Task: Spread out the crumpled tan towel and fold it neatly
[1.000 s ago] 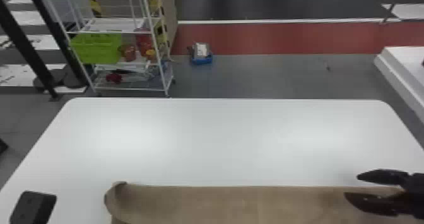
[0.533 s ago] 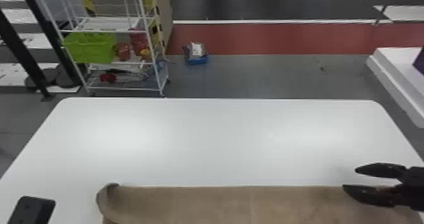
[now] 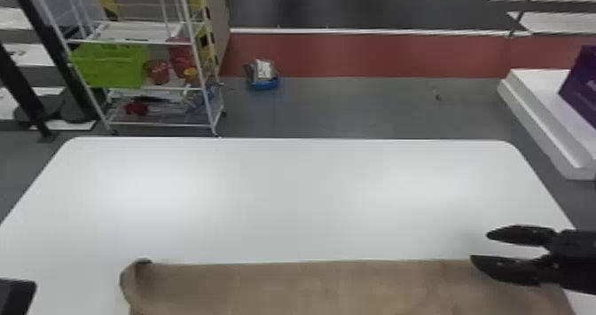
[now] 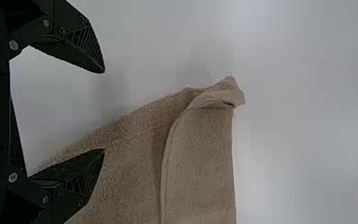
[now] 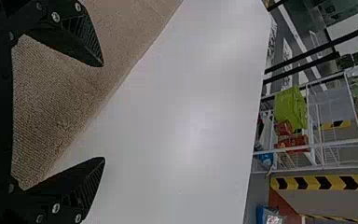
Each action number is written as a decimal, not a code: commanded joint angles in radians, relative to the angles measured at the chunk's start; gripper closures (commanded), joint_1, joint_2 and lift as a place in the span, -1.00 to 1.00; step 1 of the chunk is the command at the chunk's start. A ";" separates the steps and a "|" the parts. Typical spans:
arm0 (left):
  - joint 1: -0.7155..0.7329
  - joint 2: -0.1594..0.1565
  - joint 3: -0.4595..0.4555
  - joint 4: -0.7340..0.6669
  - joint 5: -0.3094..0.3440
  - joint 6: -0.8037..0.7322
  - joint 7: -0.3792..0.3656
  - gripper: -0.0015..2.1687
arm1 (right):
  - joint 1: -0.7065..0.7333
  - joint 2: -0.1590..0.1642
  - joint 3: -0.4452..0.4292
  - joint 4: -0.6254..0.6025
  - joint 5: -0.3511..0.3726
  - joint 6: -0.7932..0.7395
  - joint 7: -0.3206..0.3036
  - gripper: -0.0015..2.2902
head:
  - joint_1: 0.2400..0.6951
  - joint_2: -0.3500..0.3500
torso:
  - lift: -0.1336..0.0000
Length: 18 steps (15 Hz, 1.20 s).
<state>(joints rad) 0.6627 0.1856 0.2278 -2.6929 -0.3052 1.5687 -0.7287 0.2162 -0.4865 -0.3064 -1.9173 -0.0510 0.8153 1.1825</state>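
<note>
"Where's the tan towel (image 3: 310,287)?"
"On the white table (image 3: 288,194), short of its far edge, corner curled. Left gripper (image 4: 103,111), right gripper (image 5: 103,112): open, empty."
"Next?"
"Finish spreading, I'd say: flatten that corner."

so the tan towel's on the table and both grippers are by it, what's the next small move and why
Probably ease the left gripper to the towel's rumpled far-left corner and smooth it. That corner is bunched and turned up, while the far edge runs fairly straight toward the right gripper, and the left gripper's fingers are open, holding nothing.
</note>
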 commanded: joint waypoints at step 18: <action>0.026 -0.005 -0.335 -0.067 -0.387 0.003 0.095 0.65 | -0.054 -0.050 0.050 0.113 -0.026 -0.104 -0.009 -0.84 | 1.00 -0.27 | -0.83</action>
<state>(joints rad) 0.6720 0.1667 -0.0181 -2.7327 -0.5682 1.5701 -0.6492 0.1613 -0.5369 -0.2554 -1.8046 -0.0774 0.7111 1.1734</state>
